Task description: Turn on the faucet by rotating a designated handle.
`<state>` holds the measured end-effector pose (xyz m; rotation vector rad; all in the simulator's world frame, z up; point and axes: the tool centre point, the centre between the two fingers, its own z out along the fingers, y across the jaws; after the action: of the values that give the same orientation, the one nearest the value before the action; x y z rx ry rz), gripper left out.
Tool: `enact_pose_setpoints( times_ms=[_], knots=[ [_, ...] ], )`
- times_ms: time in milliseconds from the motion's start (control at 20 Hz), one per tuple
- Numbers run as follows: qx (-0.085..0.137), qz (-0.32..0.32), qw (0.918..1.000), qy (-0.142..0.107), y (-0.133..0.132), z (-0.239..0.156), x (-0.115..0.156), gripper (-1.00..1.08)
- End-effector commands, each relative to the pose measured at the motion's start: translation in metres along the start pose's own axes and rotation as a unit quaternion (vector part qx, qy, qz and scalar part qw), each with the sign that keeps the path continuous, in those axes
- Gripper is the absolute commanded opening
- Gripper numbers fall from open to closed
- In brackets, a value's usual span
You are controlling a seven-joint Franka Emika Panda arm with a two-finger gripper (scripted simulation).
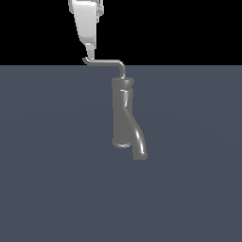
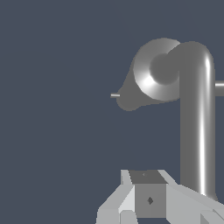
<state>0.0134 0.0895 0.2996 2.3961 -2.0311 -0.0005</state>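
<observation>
One handle (image 1: 105, 62) tip right at jaws' end, by faucet (image 1: 124, 116); jaw state unclear.

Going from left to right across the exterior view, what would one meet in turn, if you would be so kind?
gripper → handle → faucet body → curved spout

Grey faucet (image 1: 124, 113) on dark floor (image 1: 52, 165), hand (image 1: 89, 53) touching handle (image 1: 105, 62) tip

Grey faucet (image 1: 124, 113) upright, spout curved; thin L-bent handle (image 1: 105, 61) on top.
</observation>
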Motion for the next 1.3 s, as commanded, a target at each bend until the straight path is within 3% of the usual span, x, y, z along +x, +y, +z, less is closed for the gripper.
enact_pose_setpoints(
  times_ms=[0,950,1250],
  knots=[
    [0.000,0.000,1.0000,0.000,0.007,0.000,-0.001,-1.00],
    [0.000,0.000,1.0000,0.000,0.064,0.000,-0.004,-1.00],
    [0.002,-0.002,1.0000,-0.001,0.070,0.000,0.002,-1.00]
  ],
)
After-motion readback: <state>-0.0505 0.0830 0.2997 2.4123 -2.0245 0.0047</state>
